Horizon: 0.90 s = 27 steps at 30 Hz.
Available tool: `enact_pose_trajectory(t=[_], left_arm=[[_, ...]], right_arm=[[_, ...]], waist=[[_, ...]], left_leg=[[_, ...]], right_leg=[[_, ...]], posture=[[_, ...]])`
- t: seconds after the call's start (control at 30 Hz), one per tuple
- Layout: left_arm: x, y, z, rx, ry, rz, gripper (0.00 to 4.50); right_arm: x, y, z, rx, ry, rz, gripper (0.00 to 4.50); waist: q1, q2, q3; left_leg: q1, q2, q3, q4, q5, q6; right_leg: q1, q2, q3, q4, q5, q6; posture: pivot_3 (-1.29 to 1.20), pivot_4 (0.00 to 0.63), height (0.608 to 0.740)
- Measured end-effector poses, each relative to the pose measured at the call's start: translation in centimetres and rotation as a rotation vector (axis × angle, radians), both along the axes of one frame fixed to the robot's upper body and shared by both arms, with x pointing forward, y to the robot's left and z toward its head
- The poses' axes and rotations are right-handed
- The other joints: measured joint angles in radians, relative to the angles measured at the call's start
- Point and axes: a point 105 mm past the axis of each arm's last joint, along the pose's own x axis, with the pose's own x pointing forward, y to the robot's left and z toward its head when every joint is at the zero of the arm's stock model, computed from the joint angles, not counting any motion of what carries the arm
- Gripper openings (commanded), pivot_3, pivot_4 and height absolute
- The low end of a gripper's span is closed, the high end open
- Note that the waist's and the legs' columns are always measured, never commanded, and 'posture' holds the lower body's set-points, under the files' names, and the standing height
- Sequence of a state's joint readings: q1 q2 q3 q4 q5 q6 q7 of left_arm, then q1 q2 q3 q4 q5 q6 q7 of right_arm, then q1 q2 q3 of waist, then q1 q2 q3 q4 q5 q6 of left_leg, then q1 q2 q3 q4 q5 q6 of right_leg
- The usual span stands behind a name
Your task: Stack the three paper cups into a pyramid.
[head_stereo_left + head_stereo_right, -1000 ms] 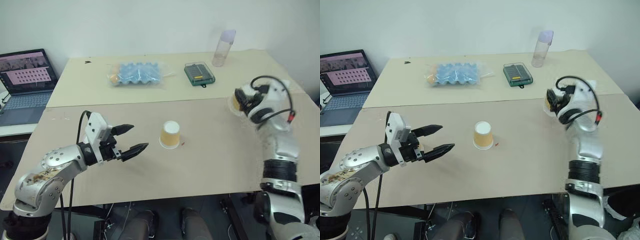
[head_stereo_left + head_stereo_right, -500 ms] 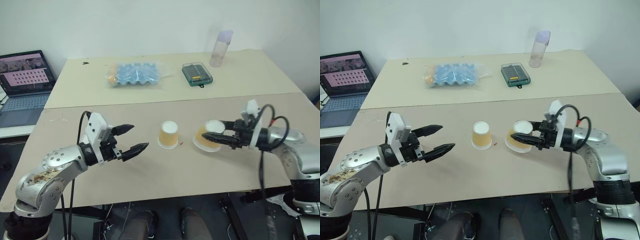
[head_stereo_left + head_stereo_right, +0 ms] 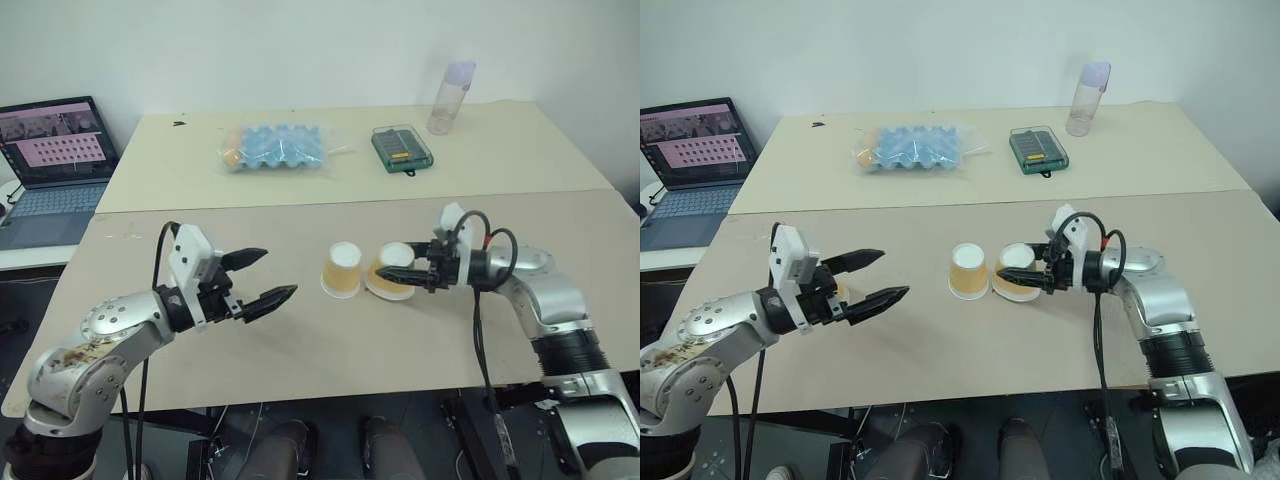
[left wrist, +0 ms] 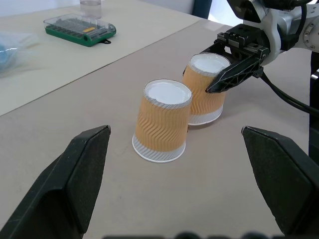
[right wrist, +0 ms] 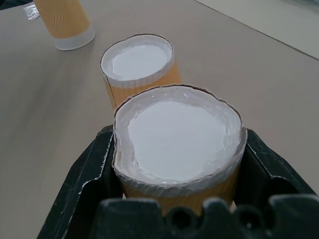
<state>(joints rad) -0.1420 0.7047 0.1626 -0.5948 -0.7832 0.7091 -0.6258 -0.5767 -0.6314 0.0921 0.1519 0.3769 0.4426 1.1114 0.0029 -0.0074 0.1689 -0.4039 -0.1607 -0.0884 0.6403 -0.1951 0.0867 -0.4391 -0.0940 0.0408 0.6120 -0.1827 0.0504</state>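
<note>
Right tool [image 3: 1032, 275] is clamped on 1 paper cup [image 3: 1015, 271], upside down, white base up, gripped near the top by both black fingers. That held cup sits low at the desk [image 3: 970, 350] surface; contact of its rim with the desk cannot be told. Just past the right tool's tip, toward the left tool, stands a 2nd cup [image 3: 968, 270], also inverted, rim on the desk. The 2 cups are side by side, very close or touching at the lower rims; left wrist view shows them leaning together at the base.

A 3rd cup [image 5: 64, 21] shows in the right wrist view, beyond the 2nd cup as seen from the right tool, inverted on the desk and well apart from the pair. In the right eye view a bit of orange shows just behind the left tool.

Left tool [image 3: 876, 278] hangs above the desk with its 2 fingers wide apart, holding nothing, pointing at the 2 cups, well apart from them.

Far from both tools, on the rear desk: blue egg tray in a plastic bag [image 3: 912, 146], green case with clear lid [image 3: 1038, 149], translucent bottle [image 3: 1085, 97]. Open laptop [image 3: 692, 150] off to the left tool's side.
</note>
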Motion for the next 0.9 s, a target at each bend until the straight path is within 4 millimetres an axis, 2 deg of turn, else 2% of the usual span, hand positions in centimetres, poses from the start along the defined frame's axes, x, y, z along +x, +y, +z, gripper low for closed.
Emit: enact_pose_trajectory(t=[0.47,0.53,0.63,0.9], left_arm=[[0.0,0.0,-0.1,0.004,0.009,0.01,4.5],[0.0,0.0,-0.1,0.004,0.01,0.01,4.5],[0.1,0.0,-0.1,0.004,0.01,0.011,4.5],[0.1,0.0,-0.1,0.004,0.01,0.011,4.5]], right_arm=[[0.9,1.1,-0.4,-0.002,-0.017,-0.001,2.6],[1.1,1.1,-0.6,-0.004,-0.014,-0.01,3.52],[1.3,1.1,-0.7,-0.004,-0.016,-0.016,4.42],[1.4,1.0,-0.6,-0.009,-0.021,-0.026,4.42]], waist=[[0.0,0.0,0.0],[0.0,0.0,0.0],[0.0,0.0,0.0],[0.0,0.0,0.0]], left_leg=[[0.0,0.0,0.0,0.0,0.0,0.0],[0.0,0.0,0.0,0.0,0.0,0.0],[0.0,0.0,0.0,0.0,0.0,-0.001],[0.0,0.0,0.0,0.0,0.0,-0.001]], right_leg=[[0.0,0.001,0.0,0.0,0.0,0.0],[0.0,0.001,0.0,0.0,0.0,0.0],[0.0,0.001,0.0,0.0,0.0,0.0],[0.0,0.001,0.0,0.0,0.0,0.0]], posture=[[0.0,0.15,0.74],[0.0,0.15,0.74],[0.0,0.15,0.74],[0.0,0.15,0.74]])
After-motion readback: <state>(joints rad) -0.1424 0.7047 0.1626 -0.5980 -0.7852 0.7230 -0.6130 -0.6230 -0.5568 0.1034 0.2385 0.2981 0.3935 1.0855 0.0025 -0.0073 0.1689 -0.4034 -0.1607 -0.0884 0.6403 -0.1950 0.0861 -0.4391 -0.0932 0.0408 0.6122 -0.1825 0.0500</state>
